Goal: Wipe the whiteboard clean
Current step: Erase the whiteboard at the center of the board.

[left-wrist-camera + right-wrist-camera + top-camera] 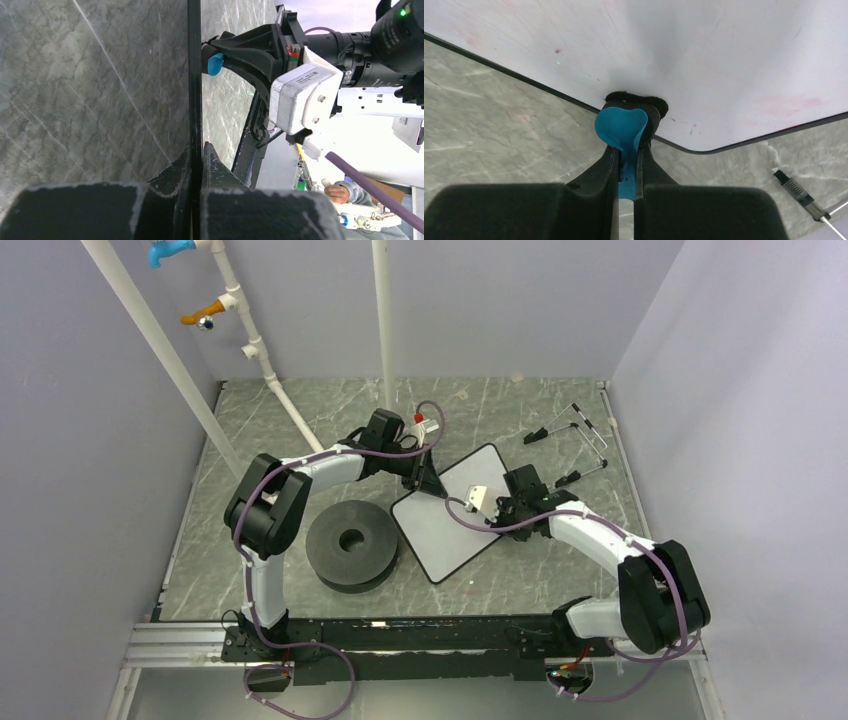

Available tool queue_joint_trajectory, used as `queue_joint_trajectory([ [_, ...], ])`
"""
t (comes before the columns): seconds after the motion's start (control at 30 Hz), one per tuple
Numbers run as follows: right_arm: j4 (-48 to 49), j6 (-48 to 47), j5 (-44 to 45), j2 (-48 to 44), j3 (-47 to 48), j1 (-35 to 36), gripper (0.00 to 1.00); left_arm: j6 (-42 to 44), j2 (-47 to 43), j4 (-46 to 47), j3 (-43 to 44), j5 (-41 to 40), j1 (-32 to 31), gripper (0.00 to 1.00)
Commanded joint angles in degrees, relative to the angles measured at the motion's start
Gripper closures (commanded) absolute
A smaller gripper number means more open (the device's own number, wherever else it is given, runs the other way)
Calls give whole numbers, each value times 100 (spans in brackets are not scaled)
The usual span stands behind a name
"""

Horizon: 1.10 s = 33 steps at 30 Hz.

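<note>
The whiteboard (447,530) is held tilted over the table (500,410), just beside 1 black disc (352,543). Left gripper (196,150) jaws clamp its far-left edge. Right gripper (626,150) jaws clamp the blue eraser (621,126), which touches the board.

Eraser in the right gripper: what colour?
The eraser is blue with a black pad; clearest in right wrist view.
</note>
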Motion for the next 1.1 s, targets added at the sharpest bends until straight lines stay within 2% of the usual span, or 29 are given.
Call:
queue_joint_trajectory([
  [0.0,803,598,220,-183,73,92,100,-67,-452,568,8,604,-67,100],
  [0.17,1195,983,977,-55,176,-792,100,-70,-501,598,-48,596,-74,100],
  [0.3,1039,904,894,-31,140,-1089,100,-87,-509,607,-58,582,-71,100],
  [0.37,835,783,565,2,170,-1089,100,-109,-527,647,-68,565,-70,100],
  [0.47,367,492,-343,-22,174,-867,100,-114,-558,635,-74,531,-72,100],
  [0.6,96,151,-749,-133,44,2,100,-156,-550,646,-67,496,-74,100],
  [0.7,-3,190,-918,-47,180,389,100,-136,-571,603,-77,462,-63,100],
  [0.8,405,532,-203,96,244,354,100,-90,-603,527,-85,417,-64,100],
  [0.9,671,755,397,174,262,-206,100,-120,-636,541,-140,376,-66,100],
  [1.0,675,737,548,141,208,-732,100,-124,-728,562,-226,325,-67,100],
  [1.07,615,630,499,100,133,-843,100,-109,-717,536,-201,314,-75,100],
])
